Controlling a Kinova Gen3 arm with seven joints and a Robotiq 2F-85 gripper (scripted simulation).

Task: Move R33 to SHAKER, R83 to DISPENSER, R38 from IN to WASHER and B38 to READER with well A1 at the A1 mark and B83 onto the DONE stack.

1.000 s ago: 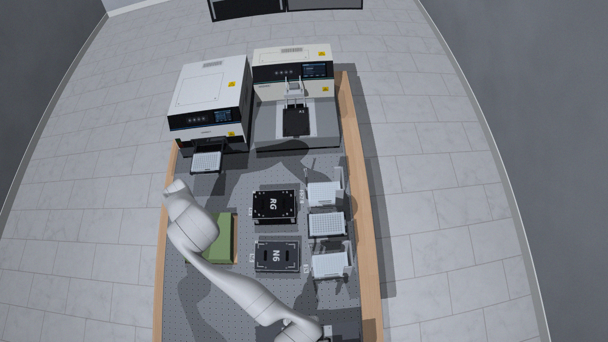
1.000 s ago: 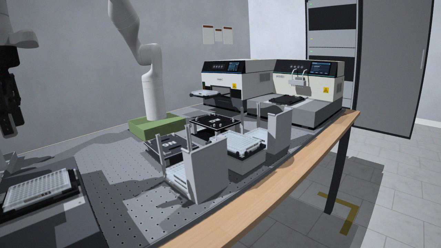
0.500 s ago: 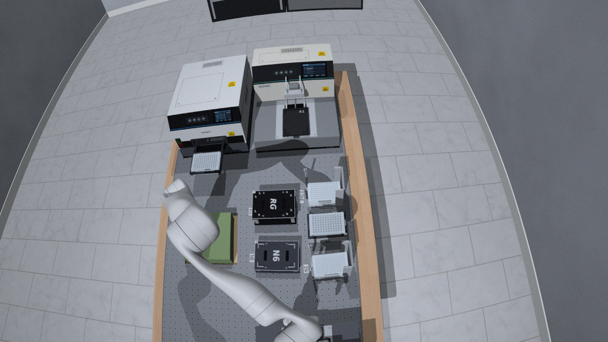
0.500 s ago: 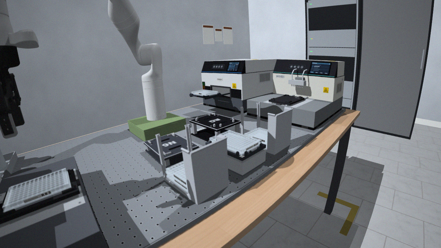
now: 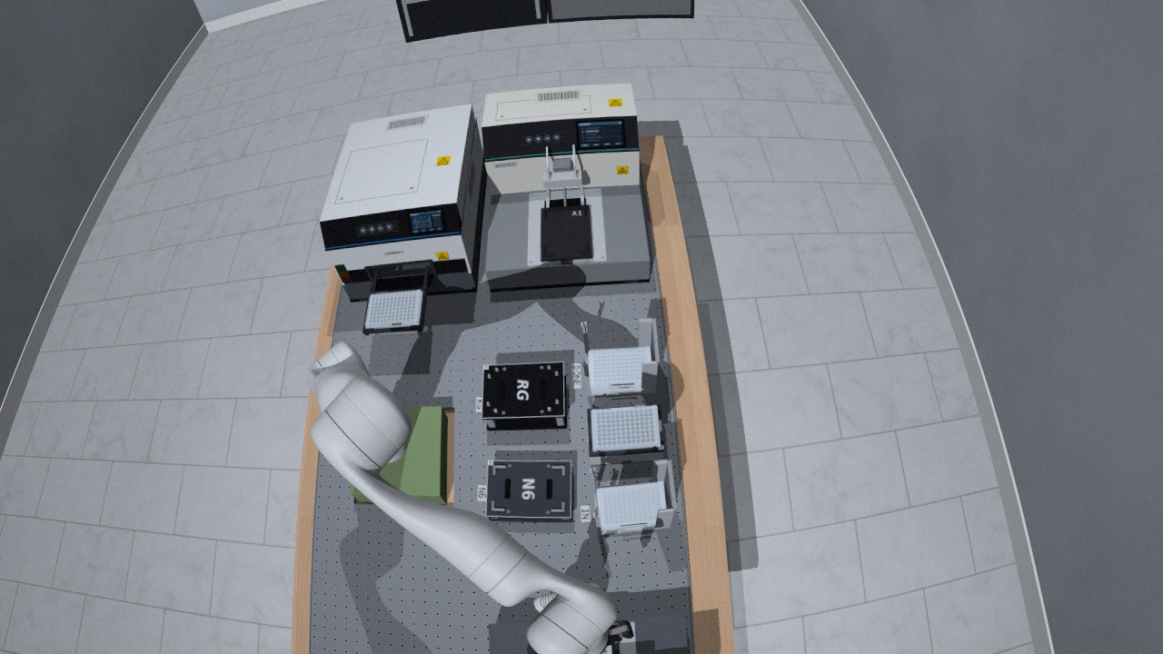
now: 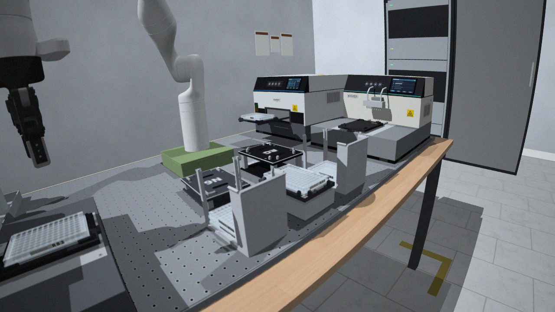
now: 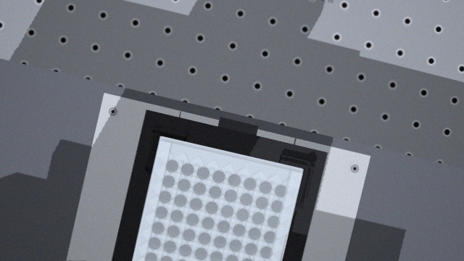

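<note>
My gripper is open and empty. It hangs high above the DISPENSER at the near end of the deck. Plate R83 lies flat in the dispenser's black nest. My fingers do not show in the wrist view. The WASHER nest is empty. A white plate sits on the READER tray. Another plate sits on the SHAKER between the racks. I cannot read their labels.
The DONE rack and the IN rack stand along the right edge, each with white plates inside. Nests RG and N6 are empty. The arm's green base stands at the left.
</note>
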